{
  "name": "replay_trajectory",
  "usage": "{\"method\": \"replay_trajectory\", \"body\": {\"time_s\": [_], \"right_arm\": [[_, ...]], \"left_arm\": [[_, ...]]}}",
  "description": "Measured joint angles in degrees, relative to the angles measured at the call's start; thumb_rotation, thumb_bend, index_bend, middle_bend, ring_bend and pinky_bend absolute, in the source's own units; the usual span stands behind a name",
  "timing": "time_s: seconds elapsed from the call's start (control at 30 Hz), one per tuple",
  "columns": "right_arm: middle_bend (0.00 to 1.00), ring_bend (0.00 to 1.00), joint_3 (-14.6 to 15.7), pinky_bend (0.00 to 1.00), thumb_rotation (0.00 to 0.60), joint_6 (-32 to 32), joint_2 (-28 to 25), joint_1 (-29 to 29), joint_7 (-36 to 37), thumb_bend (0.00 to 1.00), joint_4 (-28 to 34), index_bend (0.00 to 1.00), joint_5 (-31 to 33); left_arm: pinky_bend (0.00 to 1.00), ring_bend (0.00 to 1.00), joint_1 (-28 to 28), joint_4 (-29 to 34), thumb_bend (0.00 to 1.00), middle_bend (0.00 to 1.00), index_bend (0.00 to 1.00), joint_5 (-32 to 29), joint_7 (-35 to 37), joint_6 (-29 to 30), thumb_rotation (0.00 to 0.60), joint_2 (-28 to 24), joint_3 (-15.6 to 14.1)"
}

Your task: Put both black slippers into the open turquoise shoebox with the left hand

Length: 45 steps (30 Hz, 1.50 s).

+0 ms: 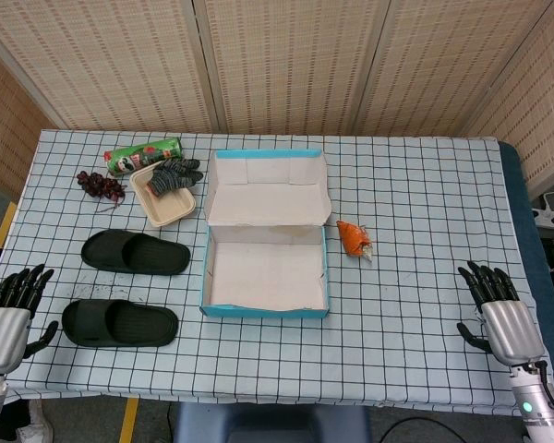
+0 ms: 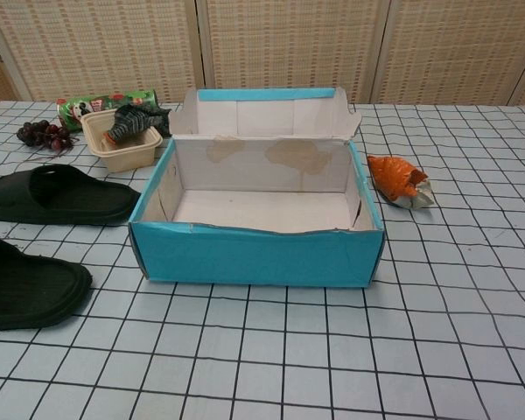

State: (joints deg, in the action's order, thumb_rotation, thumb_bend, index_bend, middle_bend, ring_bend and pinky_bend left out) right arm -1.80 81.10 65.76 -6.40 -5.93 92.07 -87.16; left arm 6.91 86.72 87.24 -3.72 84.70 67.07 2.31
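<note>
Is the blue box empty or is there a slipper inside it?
Empty. The shoebox shows only its bare white floor, and both slippers lie on the table beside it.

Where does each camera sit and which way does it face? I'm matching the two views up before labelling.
Head view: high above the table's near edge, looking steeply down; shows the left hand and right hand, fingers apart.
Chest view: well above the table top, looking forward and down at the open turquoise cardboard shoebox; no hands show.
Shared: shoebox, both black rubber slippers, orange crumpled wrapper.
</note>
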Motion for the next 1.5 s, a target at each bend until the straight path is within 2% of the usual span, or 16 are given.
{"method": "replay_trajectory", "body": {"time_s": [0.23, 0.53, 0.7, 1.0, 1.5], "right_arm": [[0.0, 0.0, 0.32, 0.0, 0.6, 2.03, -1.76, 0.56, 3.72, 0.17, 1.72, 0.0, -1.84], [0.0, 0.0, 1.5, 0.0, 0.6, 4.86, -5.58, 2.37, 7.52, 0.17, 4.48, 0.0, -4.41], [0.0, 0.0, 2.08, 0.0, 0.6, 4.12, -5.97, 2.22, 8.25, 0.17, 4.98, 0.0, -5.13], [0.0, 0.0, 2.24, 0.0, 0.6, 3.55, -6.49, 2.13, 8.87, 0.17, 5.31, 0.0, -5.07], [0.0, 0.0, 2.4, 0.0, 0.6, 1.31, -7.17, 1.42, 9.34, 0.17, 5.84, 0.0, -4.09]], "left_arm": [[0.08, 0.0, 0.61, 3.91, 0.35, 0.0, 0.0, -1.13, -0.99, -5.89, 0.6, -1.75, -2.49], [0.06, 0.0, 2.66, 5.97, 0.34, 0.0, 0.0, -1.19, -2.02, -12.85, 0.6, -2.53, -5.1], [0.06, 0.0, 3.81, 5.64, 0.33, 0.0, 0.0, -3.68, -3.49, -15.87, 0.6, -1.21, -4.82], [0.06, 0.0, 6.92, 7.29, 0.33, 0.0, 0.0, -12.12, -11.69, -22.14, 0.6, 0.34, -3.3], [0.06, 0.0, 10.46, 9.16, 0.34, 0.0, 0.0, -15.29, -14.63, -26.08, 0.6, 1.92, -2.82]]}}
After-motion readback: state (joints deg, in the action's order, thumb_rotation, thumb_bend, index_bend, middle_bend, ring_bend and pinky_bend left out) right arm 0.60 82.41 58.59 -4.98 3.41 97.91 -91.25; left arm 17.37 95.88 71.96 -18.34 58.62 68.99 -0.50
